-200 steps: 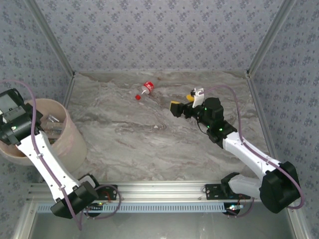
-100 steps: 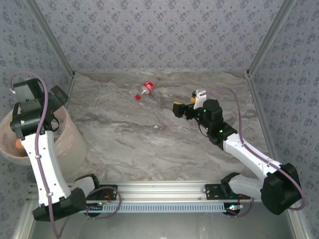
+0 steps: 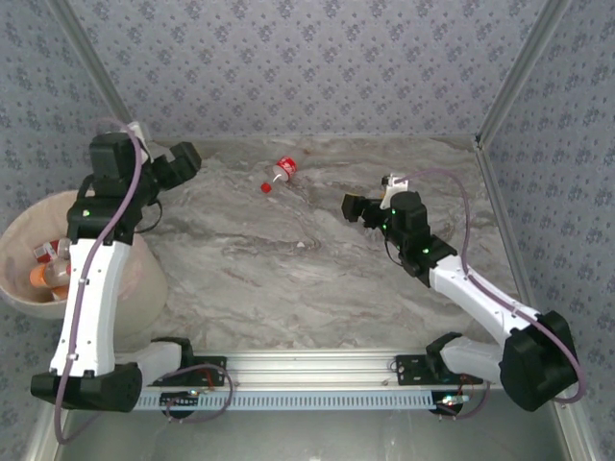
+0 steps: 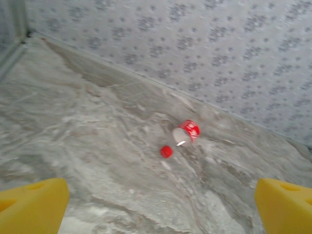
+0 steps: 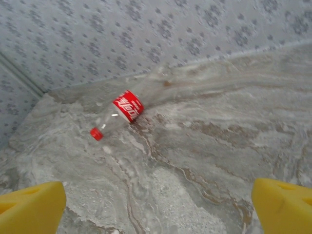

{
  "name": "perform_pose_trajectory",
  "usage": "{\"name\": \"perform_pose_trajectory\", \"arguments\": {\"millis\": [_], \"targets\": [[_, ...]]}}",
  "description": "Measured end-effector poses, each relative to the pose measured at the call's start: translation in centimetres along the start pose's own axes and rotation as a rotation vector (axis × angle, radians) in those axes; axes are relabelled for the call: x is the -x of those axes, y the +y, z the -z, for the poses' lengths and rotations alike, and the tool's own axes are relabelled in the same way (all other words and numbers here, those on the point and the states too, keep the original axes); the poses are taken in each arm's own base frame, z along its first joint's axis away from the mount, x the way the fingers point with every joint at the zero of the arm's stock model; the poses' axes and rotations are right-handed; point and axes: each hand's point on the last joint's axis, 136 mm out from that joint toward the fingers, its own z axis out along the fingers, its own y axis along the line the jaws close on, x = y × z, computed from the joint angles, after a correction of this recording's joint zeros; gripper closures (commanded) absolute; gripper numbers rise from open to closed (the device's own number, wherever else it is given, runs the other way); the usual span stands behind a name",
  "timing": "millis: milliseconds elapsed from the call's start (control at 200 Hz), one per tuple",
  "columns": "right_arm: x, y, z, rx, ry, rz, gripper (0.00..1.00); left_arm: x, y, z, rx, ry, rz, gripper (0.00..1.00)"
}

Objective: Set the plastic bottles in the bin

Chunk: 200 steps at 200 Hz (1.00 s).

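Lying on its side ahead of the left gripper (image 4: 160, 207), ahead-left of the right gripper (image 5: 158, 207): clear plastic bottle (image 3: 282, 171), red label, red cap nearest. Behind the left gripper, to its left: upright pink-beige bin (image 3: 144, 274) holding crushed bottles (image 3: 48, 257).

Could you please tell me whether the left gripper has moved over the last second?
Yes: the left gripper swung right, off the bin and out over the table.
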Motion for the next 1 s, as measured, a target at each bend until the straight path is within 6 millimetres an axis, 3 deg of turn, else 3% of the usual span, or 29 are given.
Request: {"name": "perform_pose_trajectory", "arguments": {"millis": [200,480,585,764,999], "targets": [[-2.6,-1.4,-3.5,-0.08,0.135,-0.063,0.0,-2.3,-2.6,-2.7,-0.139,0.05,0.008,0.02],[-1.6,0.4,-8.7,-0.099,0.167,-0.193,0.0,-5.6,-4.0,-6.3,-0.236,0.121,0.032,0.02],[-2.0,0.3,-8.9,-0.108,0.177,-0.233,0.0,-7.7,-5.4,-9.5,-0.232,0.181,-0.02,0.02],[-2.5,-0.2,-8.7,-0.135,0.192,-0.249,0.0,-11.9,-6.2,-16.9,-0.167,0.297,-0.158,0.02],[-1.9,-1.4,-6.1,-0.155,0.177,-0.225,0.0,-13.2,-5.9,-24.5,-0.108,0.335,-0.306,0.02]]}}
